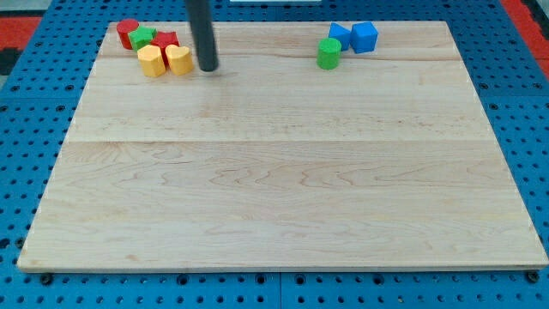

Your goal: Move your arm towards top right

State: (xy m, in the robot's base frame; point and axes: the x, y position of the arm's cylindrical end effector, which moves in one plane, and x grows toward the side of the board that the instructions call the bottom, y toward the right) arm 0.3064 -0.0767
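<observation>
A pale wooden board (283,172) lies on a blue pegboard surface (26,103). The dark rod is cut off by the top edge; my tip (208,68) carries nothing and rests just at 3 o'clock of the yellow heart block (178,59). The red block (165,40) is half hidden behind it. Toward 3 o'clock, well apart, sit the green cylinder (328,52) and the blue cube (364,37).

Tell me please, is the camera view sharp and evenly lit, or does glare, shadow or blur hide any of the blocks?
Camera view: lighting is soft and even, with only a faint sheen on the wooden board; no harsh glare. My tip casts almost no shadow and stands just right of the yellow heart block. Small blocks such as the green block look slightly soft, edges not crisp. The rod hides none of them.
</observation>
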